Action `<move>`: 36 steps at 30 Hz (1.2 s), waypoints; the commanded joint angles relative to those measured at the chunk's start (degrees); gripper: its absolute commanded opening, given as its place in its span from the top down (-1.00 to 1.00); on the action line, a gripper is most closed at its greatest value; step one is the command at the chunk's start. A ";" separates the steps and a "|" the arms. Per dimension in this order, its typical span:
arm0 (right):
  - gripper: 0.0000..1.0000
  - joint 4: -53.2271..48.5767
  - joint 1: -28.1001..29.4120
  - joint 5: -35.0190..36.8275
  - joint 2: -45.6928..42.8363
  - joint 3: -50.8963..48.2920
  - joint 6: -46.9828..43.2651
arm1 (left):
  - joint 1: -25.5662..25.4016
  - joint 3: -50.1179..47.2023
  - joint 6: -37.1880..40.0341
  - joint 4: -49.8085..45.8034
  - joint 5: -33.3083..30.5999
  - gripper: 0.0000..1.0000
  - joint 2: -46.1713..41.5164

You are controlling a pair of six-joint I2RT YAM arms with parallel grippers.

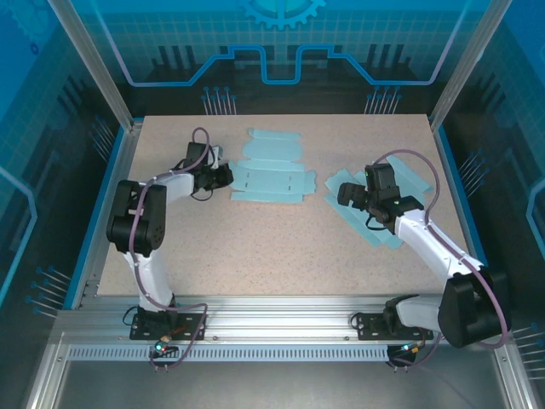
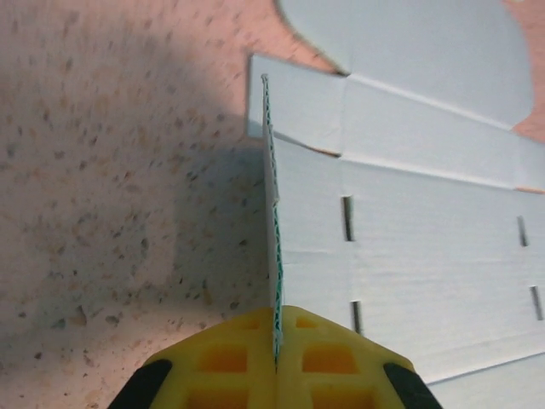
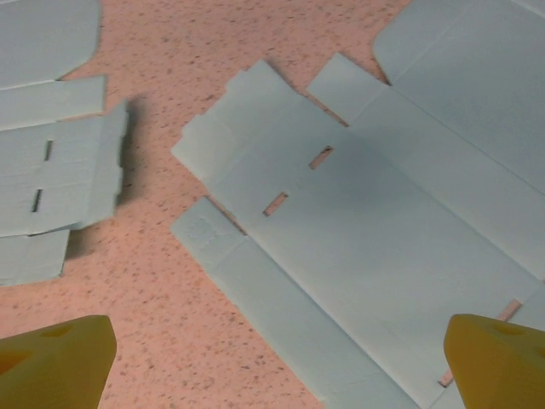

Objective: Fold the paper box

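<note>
Paper box blank (image 1: 271,182) lay flat and unfolded on the bench (image 1: 281,256), left of centre, apart from one side flap (image 2: 272,213) at its left edge, which stood upright and appeared edge-on in the left wrist view. The flap's crease ran straight ahead of the left end effector (image 2: 275,336). All remaining panels, with their slots, spread out flat to the right of that crease. The left end effector (image 1: 223,176) was fully closed, with the near end of the flap pinched between its yellow fingers (image 2: 328,362).

In the top view the blank extended from this end effector toward the middle of the bench, so the left arm was the nearer one and already in contact. Any further fold would probably have to carry the flap over toward the panels, that is, toward bench centre.

A second blank (image 3: 358,221) lay flat to the right, only a narrow gap from the first, its panels running diagonally. The right end effector (image 1: 345,194) hovered above it with the fingers spread wide and nothing held. From the right wrist view the first blank (image 3: 47,170) lay to the left with its raised flap (image 3: 109,162) out of view.
</note>
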 commanded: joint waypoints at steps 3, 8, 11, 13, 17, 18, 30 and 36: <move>-1.00 0.35 2.11 -6.06 -3.23 4.52 -4.25 | -2.25 3.23 14.18 -0.72 2.64 1.00 -9.86; -1.00 -0.47 5.77 -11.50 -4.50 9.07 -12.17 | -4.77 8.17 28.63 -9.20 3.49 1.00 -17.05; -1.00 -2.45 9.76 -15.27 -4.69 14.02 -18.80 | -5.55 11.00 35.64 -14.24 6.15 1.00 -20.94; -1.00 -3.88 12.56 -17.14 -4.44 18.00 -23.04 | -6.22 13.04 39.71 -17.35 7.81 1.00 -23.15; -0.88 -5.62 16.24 -21.91 -3.75 25.19 -30.03 | -8.06 15.19 47.81 -21.67 11.12 1.00 -27.19; -0.83 -5.80 16.69 -23.57 -3.44 26.80 -31.65 | -8.70 15.09 50.07 -22.34 12.06 1.00 -28.39; -0.27 -16.25 22.20 -28.14 5.72 46.88 -46.76 | -15.51 12.03 62.67 -24.51 14.44 1.00 -35.54; -0.32 -20.99 22.64 -32.18 9.47 49.98 -51.10 | -17.16 10.56 64.54 -24.72 16.96 1.00 -36.75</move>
